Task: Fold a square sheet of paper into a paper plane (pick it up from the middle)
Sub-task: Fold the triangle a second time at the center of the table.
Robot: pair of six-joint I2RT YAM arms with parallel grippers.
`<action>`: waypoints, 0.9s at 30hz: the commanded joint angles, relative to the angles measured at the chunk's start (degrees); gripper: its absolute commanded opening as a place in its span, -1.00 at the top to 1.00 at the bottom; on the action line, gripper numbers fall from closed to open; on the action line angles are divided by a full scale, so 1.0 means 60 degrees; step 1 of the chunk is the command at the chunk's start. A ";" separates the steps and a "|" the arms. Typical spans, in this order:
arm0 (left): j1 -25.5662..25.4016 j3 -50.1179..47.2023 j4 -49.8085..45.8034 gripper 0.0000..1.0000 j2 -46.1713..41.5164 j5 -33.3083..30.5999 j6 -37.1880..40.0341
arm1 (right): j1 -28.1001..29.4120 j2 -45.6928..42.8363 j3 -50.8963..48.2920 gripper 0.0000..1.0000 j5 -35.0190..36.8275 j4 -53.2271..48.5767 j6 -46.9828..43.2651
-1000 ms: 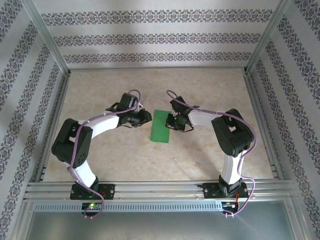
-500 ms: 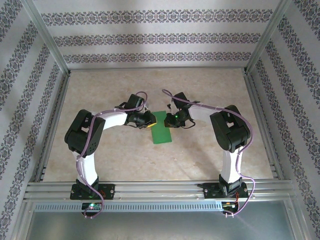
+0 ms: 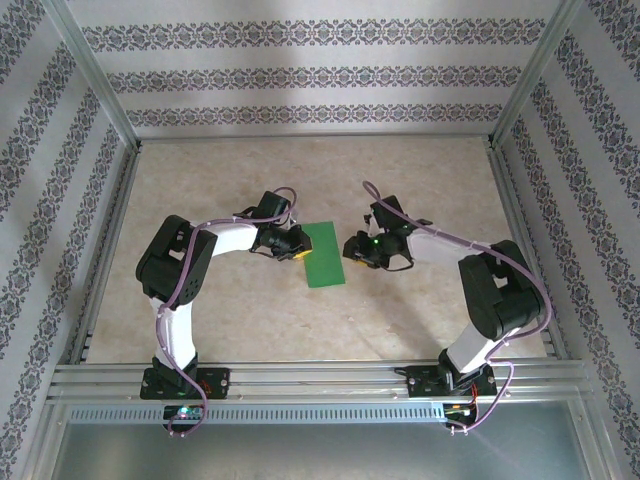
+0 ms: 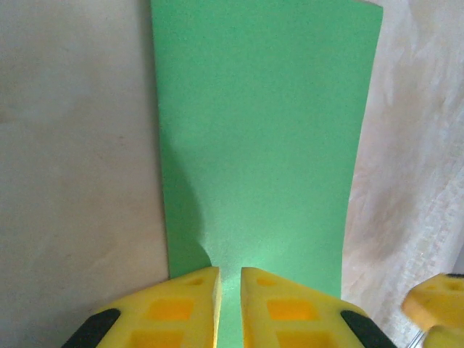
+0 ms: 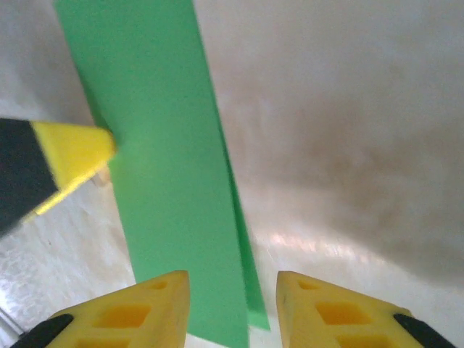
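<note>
Found the green paper sheet (image 3: 324, 254) lying near the middle of the counter (image 3: 420, 170), folded into a narrow rectangle, with two layers showing along one long edge in the right wrist view. Saw the left end effector (image 3: 299, 248) at the sheet's left edge, its yellow fingers (image 4: 190, 303) drawn to a narrow slit and resting on the green paper with nothing pinched between them; noted the paper bowing up slightly just ahead of the fingertips. Saw the right end effector (image 3: 351, 250) just beside the sheet's right edge, its fingers (image 5: 330, 312) parted to a moderate gap with nothing clamped, the sheet's near corner showing within that gap. Caught one yellow fingertip (image 5: 72, 148) of the left end effector touching the sheet's far long edge in the right wrist view. Noted the rest of the sheet flat on the beige counter
</note>
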 commanded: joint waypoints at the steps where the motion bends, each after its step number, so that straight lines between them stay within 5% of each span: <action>1: -0.0016 0.0065 -0.0468 0.68 0.0326 -0.0257 0.0228 | 0.0174 -0.0124 -0.0497 0.19 -0.0474 0.0137 0.1053; 17: -0.0027 0.0118 -0.0609 0.68 0.0346 -0.0360 0.0303 | 0.0568 0.0609 -0.0272 0.21 -0.1152 0.0489 0.1279; 27: -0.0025 0.0139 -0.0759 0.69 0.0317 -0.0456 0.0348 | 0.0540 0.0306 -0.0557 0.41 -0.1516 0.1013 0.1688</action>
